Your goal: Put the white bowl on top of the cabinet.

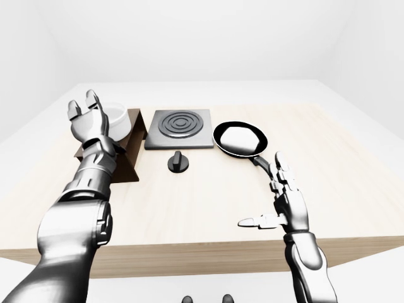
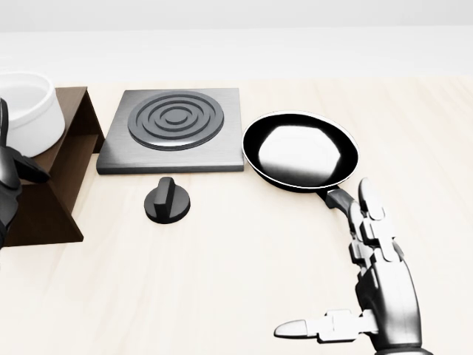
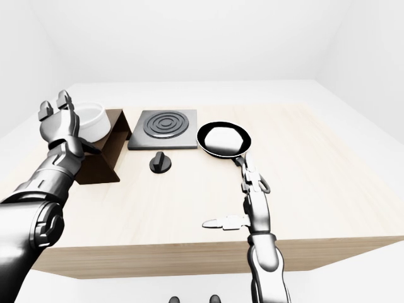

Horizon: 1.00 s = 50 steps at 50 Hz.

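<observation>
The white bowl sits on top of the dark brown cabinet at the left of the wooden table; both also show in the head view, bowl on cabinet. My left hand is open, fingers spread, raised just left of the bowl and not closed round it. My right hand is open and empty above the table's near edge, right of centre, below the pan handle.
A grey hob plate with rings lies mid-table, a black knob below it. A black frying pan lies to its right, handle pointing toward my right hand. The table edge runs along the bottom.
</observation>
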Motion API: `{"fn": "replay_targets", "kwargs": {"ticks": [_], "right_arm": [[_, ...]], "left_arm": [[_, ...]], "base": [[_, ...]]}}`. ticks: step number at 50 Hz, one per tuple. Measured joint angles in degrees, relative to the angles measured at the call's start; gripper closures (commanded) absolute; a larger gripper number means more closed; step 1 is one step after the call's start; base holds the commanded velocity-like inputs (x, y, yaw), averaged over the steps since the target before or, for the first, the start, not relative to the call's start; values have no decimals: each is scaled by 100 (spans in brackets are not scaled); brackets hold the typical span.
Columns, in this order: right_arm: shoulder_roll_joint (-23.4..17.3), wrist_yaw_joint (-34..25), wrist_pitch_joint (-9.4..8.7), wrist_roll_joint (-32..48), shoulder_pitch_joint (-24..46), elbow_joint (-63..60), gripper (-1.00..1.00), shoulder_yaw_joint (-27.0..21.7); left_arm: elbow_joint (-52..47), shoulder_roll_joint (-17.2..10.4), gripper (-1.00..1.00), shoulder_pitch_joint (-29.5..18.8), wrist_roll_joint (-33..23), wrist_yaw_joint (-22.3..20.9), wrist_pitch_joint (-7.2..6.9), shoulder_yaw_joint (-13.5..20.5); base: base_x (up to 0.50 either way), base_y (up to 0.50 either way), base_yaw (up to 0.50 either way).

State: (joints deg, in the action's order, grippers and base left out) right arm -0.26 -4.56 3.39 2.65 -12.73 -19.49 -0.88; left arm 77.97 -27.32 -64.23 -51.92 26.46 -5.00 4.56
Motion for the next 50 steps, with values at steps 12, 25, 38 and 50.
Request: {"fn": "replay_targets", "kwargs": {"ticks": [12,25,38,50], "right_arm": [[2,25,35,38,33,82,-100,21],[0,43,53,61,0,64,-100,58],[-2,62,76,78,0,91,-100,72],[-3,54,92,61,-35,53,-100,52]], "left_arm": [[-1790,-44,-100,693,24,-444,0,5],[-5627,226,-100,2261,-888,-1920,0,293],[-8137,703,-100,3321,-1270,-2792,0,467],[-10398,1561,-100,4522,-1374,-3472,0,212]], "base": [[0,0,0],[0,0,0],[0,0,0],[0,0,0]]}}
